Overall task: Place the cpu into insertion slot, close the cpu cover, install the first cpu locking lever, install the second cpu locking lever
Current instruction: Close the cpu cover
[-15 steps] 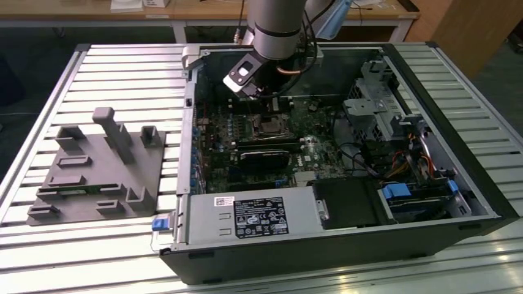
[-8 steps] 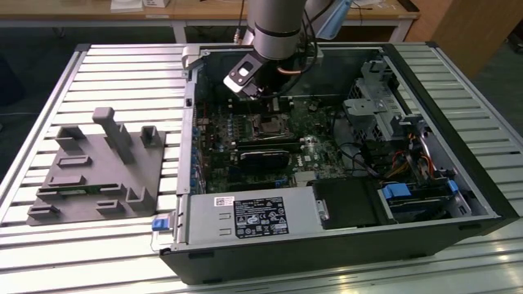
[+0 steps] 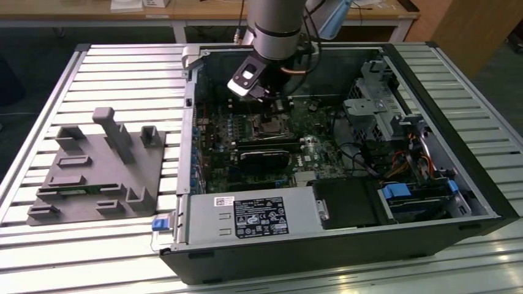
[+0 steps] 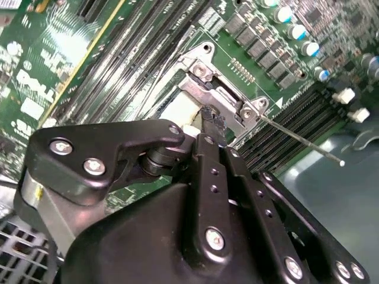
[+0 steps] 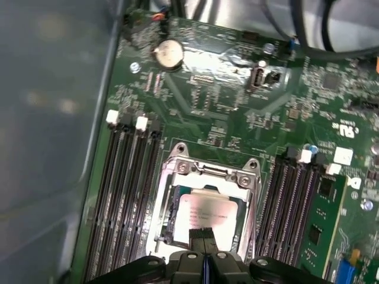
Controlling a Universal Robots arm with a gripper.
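The insertion slot [image 5: 177, 168] is a square socket with a silvery rim on the green motherboard, between rows of black memory slots. The cpu [image 5: 207, 210], flat with a dull grey face, lies inside it. The cpu cover [image 5: 251, 198], a thin silvery frame, appears to lie flat around the cpu. My gripper [image 5: 204, 239] hangs just above the cpu's near edge, fingers pressed together with nothing seen between them. In the second wrist view the fingertips [image 4: 208, 118] sit at the socket [image 4: 204, 89], and a thin wire locking lever [image 4: 302, 142] sticks out free. In the exterior view the gripper [image 3: 263, 101] is above the socket [image 3: 266, 127].
The open computer case [image 3: 188, 122] lies on a slatted metal table [image 3: 122, 67]. A long black card [image 3: 266, 153] sits just in front of the socket. Drive cages and cables [image 3: 392, 128] fill the exterior view's right. A grey fixture block [image 3: 98, 177] stands outside, on its left.
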